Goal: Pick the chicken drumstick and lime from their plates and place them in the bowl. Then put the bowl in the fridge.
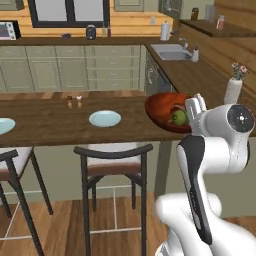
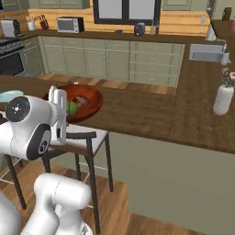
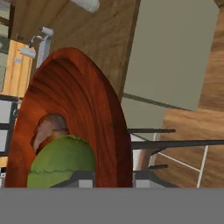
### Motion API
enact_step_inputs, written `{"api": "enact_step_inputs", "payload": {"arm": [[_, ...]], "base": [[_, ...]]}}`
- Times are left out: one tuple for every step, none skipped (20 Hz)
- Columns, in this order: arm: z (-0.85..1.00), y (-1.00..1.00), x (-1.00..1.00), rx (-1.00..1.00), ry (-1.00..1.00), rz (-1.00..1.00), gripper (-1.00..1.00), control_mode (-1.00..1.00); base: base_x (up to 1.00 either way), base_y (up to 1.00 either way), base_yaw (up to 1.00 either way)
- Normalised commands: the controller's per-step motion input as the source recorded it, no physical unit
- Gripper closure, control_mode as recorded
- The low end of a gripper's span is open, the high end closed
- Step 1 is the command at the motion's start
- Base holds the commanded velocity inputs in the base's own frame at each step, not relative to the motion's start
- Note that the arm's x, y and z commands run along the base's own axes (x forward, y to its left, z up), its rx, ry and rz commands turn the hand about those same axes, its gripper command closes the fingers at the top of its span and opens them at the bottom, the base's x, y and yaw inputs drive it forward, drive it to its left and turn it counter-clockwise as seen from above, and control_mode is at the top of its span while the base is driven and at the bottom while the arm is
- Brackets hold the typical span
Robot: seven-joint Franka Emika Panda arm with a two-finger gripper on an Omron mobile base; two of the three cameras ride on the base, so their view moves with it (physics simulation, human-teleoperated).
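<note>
The claw (image 1: 196,107) of the white arm stands at the near rim of the wide, glossy reddish-brown wooden bowl (image 1: 162,106), and the hand view, looking along it, has that rim rising between the two finger bases; this reads as the claw clenched on the bowl's rim, though the finger tips themselves are hidden, so the grasp is a judgement. Inside the bowl, nearest the claw, lies the small round yellowish-green lime (image 3: 61,159), and just behind it, touching or nearly so, the reddish-brown chicken drumstick (image 3: 47,127). Only a rounded part of the drumstick is visible, so the direction of its long axis and bone end cannot be told. The bowl sits at or over the near edge of the long dark wooden surface (image 1: 50,120), whether resting or just lifted cannot be told; its rim seems slightly tipped toward the arm. Well apart from the bowl along the surface, one round flat pale blue plate (image 1: 105,118) lies bare; a second (image 1: 4,125) shows at the picture's edge. Progress, as judged: both foods are already in the bowl; carrying the bowl to the fridge remains.
</note>
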Motion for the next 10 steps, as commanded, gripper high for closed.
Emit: {"api": "enact_step_inputs", "payload": {"arm": [[0.00, 0.00, 0.00, 0.00, 0.00, 0.00, 1.00, 1.00], [0.00, 0.00, 0.00, 0.00, 0.00, 0.00, 1.00, 1.00], [0.00, 0.00, 0.00, 0.00, 0.00, 0.00, 1.00, 1.00], [0.00, 0.00, 0.00, 0.00, 0.00, 0.00, 1.00, 1.00], [0.00, 0.00, 0.00, 0.00, 0.00, 0.00, 1.00, 1.00], [0.00, 0.00, 0.00, 0.00, 0.00, 0.00, 1.00, 1.00], [0.00, 0.00, 0.00, 0.00, 0.00, 0.00, 1.00, 1.00], [0.00, 0.00, 0.00, 0.00, 0.00, 0.00, 1.00, 1.00], [0.00, 0.00, 0.00, 0.00, 0.00, 0.00, 1.00, 1.00], [0.00, 0.00, 0.00, 0.00, 0.00, 0.00, 1.00, 1.00]], "base": [[-0.07, 1.00, 0.25], [-0.01, 1.00, 0.23], [0.00, 1.00, 0.21], [0.00, 1.00, 0.22], [0.00, 1.00, 0.25], [0.00, 1.00, 0.25], [0.00, 1.00, 0.23], [0.06, 1.00, 0.19], [0.17, 1.00, 0.15], [0.26, 1.00, 0.11]]}}
